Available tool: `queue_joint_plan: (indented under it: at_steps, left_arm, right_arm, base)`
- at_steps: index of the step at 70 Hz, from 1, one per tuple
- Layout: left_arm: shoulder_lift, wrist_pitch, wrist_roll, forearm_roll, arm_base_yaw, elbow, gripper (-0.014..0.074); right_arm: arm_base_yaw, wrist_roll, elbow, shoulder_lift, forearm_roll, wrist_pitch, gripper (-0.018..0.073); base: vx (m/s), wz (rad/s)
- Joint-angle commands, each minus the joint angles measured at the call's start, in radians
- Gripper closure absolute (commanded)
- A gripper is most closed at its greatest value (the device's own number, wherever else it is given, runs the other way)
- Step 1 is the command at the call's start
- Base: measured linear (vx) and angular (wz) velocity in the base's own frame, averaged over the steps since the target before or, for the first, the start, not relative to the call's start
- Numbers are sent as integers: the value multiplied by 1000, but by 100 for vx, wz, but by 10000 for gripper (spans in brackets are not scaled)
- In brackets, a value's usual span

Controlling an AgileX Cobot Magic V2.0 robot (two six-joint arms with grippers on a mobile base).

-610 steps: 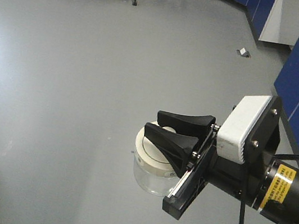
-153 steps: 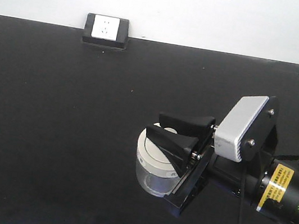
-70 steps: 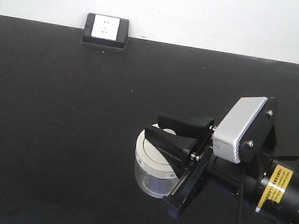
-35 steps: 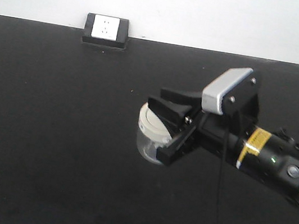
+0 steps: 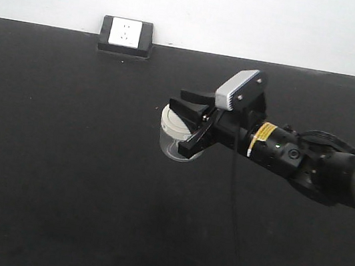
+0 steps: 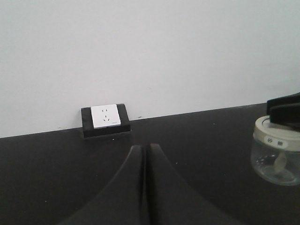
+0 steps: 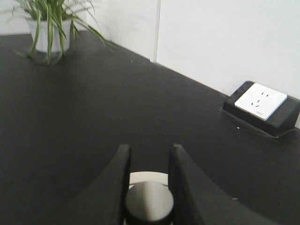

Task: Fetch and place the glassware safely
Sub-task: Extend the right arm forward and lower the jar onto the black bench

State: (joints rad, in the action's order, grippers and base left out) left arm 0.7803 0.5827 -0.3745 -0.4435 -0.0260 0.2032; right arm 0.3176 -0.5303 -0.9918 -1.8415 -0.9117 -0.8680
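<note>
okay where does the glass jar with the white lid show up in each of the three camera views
Front view: the glass jar sits just left of centre, its lid held by the right gripper.
Left wrist view: at the right edge, partly cut off.
Right wrist view: bottom centre, only the lid knob between the fingers.
Shared landmark: the white wall socket.

The jar (image 5: 178, 140) that my right gripper (image 5: 190, 118) holds has a body of clear, glossy glass and a cream-white lid (image 5: 174, 120) that looks like smooth matt plastic. My fingers (image 7: 119, 185) look like black plastic with a dull, smooth finish, and the tabletop (image 5: 79, 158) under the jar is black and matt. Behind the jar, at the wall, the socket (image 5: 126, 32) has a white, smooth, slightly shiny plastic face in a black matt housing.
</note>
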Motion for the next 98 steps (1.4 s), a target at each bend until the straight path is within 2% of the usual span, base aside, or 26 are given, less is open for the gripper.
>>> queue_joint_plan:
  at_steps: [1, 19, 40, 67, 74, 79, 98]
  left_arm:
    - [1, 69, -11, 20, 0, 27, 595]
    - [1, 69, -11, 20, 0, 27, 595]
    - [1, 69, -11, 20, 0, 27, 595]
    - [1, 69, -11, 20, 0, 27, 595]
    - [1, 69, -11, 20, 0, 27, 595]
    - [1, 69, -11, 20, 0, 27, 595]
    - [1, 69, -11, 20, 0, 27, 595]
  right_arm:
    - [-3, 57, -66, -18, 46, -122, 559]
    - [-3, 89, -107, -152, 75, -215, 559]
    - [-3, 159, -107, -267, 161, -280, 559]
    - [-3, 171, -106, -292, 168, -305, 536]
    - [-3, 171, -106, -292, 167, -305, 477]
    - [-3, 171, -106, -292, 167, -305, 400]
    - [-3, 171, -106, -292, 167, -304, -45]
  base:
    - [0, 0]
    - [0, 0]
    - [0, 0]
    - [0, 0]
    - [0, 0]
    - [0, 0]
    - [0, 0]
